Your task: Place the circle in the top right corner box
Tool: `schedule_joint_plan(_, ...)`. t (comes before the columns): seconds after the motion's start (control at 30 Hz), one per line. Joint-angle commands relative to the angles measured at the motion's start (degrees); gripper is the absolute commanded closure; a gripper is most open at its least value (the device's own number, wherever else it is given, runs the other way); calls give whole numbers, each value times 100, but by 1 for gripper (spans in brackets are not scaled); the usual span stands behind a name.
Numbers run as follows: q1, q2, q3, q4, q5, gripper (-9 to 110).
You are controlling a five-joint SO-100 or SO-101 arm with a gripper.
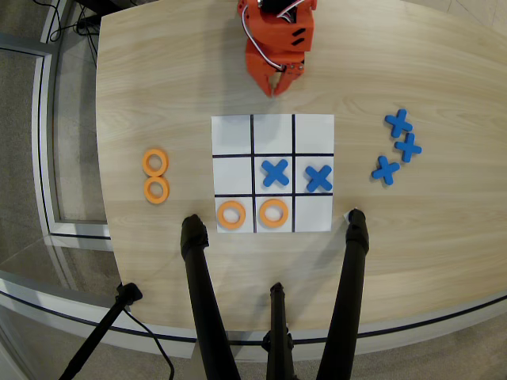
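Two loose orange rings lie on the wooden table left of the grid, one (pixel 155 161) just above the other (pixel 157 189). Two more orange rings sit in the grid's bottom left cell (pixel 231 215) and bottom middle cell (pixel 273 214). The white 3x3 grid sheet (pixel 233 133) lies mid-table. Its top right cell (pixel 314 133) as seen here holds nothing. My orange gripper (pixel 276 89) hangs above the table just beyond the grid's top edge, jaws together and holding nothing.
Blue crosses sit in the centre cell (pixel 276 172) and the middle right cell (pixel 318 178). Three loose blue crosses (pixel 398 122) (pixel 408 147) (pixel 386 169) lie to the right. Black tripod legs (pixel 198 293) (pixel 348 277) cross the table's near edge.
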Motion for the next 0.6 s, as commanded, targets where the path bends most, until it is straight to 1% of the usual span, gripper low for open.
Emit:
schedule_joint_plan(0.0, 932, -18, 316, 9, 9, 101)
schedule_joint_plan(0.07, 2171, 0, 316, 9, 18, 101)
schedule_joint_plan(0.1, 2953, 44, 316, 9, 18, 101)
schedule_joint_plan(0.17, 5010, 211, 316, -141, -9, 101)
schedule_joint_plan(0.23, 6776, 211, 316, -35, 18, 101)
schedule_joint_plan(0.3, 7919, 211, 316, -35, 18, 101)
schedule_joint_plan(0.37, 8350, 211, 316, -35, 18, 101)
schedule_joint_plan(0.57, 8508, 202, 316, -35, 18, 101)
